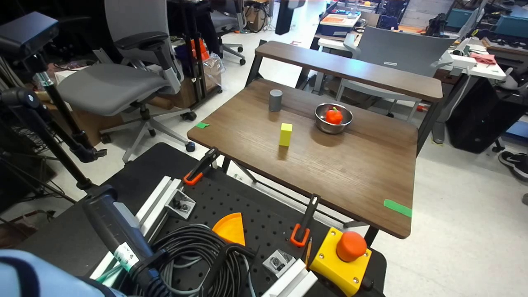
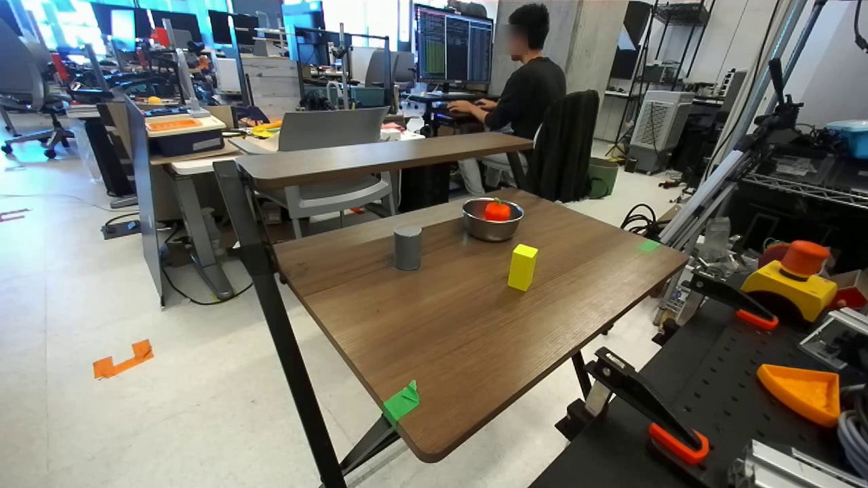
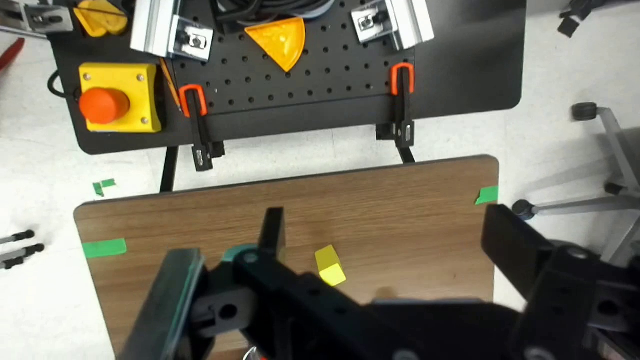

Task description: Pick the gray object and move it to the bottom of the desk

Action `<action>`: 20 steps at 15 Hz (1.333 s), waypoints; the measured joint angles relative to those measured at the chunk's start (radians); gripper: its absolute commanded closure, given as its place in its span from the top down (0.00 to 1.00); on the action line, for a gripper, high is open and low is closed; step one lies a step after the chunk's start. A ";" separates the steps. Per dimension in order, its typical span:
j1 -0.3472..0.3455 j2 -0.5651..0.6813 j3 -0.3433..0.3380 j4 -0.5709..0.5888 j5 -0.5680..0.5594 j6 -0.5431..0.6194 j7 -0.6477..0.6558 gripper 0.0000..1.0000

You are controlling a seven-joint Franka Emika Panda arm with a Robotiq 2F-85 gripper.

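Note:
The gray object (image 1: 275, 101) is a small dark gray cylinder standing upright on the brown desk (image 1: 354, 177), near the far left part in that exterior view. It also stands in an exterior view (image 2: 407, 249), left of the bowl. In the wrist view it is hidden, apparently behind the gripper body. My gripper (image 3: 387, 220) is open and empty in the wrist view, fingers wide apart above the desk (image 3: 400, 200). A dark piece at the top edge of an exterior view looks like part of the gripper (image 1: 284, 18).
A yellow-green block (image 1: 285, 135) stands upright near the gray object. A silvery bowl (image 1: 346, 121) holds a red pepper (image 1: 333, 116). A raised shelf (image 1: 350, 70) runs along the desk's far edge. A black pegboard table (image 1: 264, 222) with clamps adjoins the desk.

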 measured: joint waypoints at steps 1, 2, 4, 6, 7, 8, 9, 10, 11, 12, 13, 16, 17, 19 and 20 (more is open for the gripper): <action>0.000 0.063 0.005 0.028 0.001 0.034 0.007 1.00; 0.001 0.125 0.013 0.057 0.001 0.064 0.016 1.00; 0.002 0.255 0.038 0.121 0.001 0.121 0.048 1.00; 0.005 0.384 0.070 0.191 0.000 0.180 0.097 1.00; 0.008 0.450 0.083 0.231 0.000 0.205 0.125 1.00; 0.013 0.516 0.093 0.272 -0.001 0.229 0.155 1.00; 0.017 0.582 0.101 0.318 -0.005 0.249 0.188 1.00; 0.022 0.649 0.106 0.367 -0.012 0.265 0.221 1.00; 0.029 0.714 0.107 0.417 -0.021 0.276 0.254 1.00; 0.035 0.781 0.107 0.474 -0.035 0.280 0.287 1.00; 0.042 0.844 0.106 0.532 -0.051 0.281 0.318 1.00; 0.073 1.027 0.094 0.708 -0.087 0.280 0.393 1.00; 0.087 1.086 0.088 0.766 -0.095 0.280 0.412 1.00; 0.118 1.199 0.071 0.880 -0.099 0.279 0.439 1.00; 0.133 1.249 0.064 0.933 -0.099 0.277 0.448 1.00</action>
